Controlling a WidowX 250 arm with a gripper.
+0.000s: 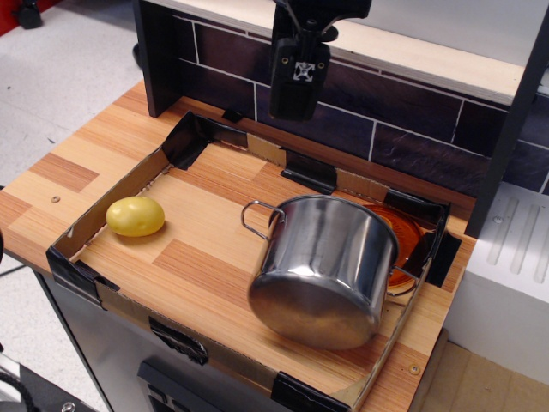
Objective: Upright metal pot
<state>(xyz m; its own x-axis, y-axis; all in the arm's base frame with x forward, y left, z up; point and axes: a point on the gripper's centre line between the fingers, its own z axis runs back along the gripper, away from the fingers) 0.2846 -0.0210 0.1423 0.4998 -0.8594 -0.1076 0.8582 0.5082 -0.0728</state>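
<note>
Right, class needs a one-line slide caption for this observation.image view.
Metal pot lies tipped on the wooden tray beside a yellow ball, gripper hanging above.

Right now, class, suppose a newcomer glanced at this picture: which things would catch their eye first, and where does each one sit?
The big shiny metal pot grabs attention first: it lies tipped over at the right of the taped cardboard tray, its base towards the camera, an orange lid partly hidden behind it. Next comes the small yellow ball alone at the tray's left. The black tool hangs in front of the back wall, touching nothing.
</note>
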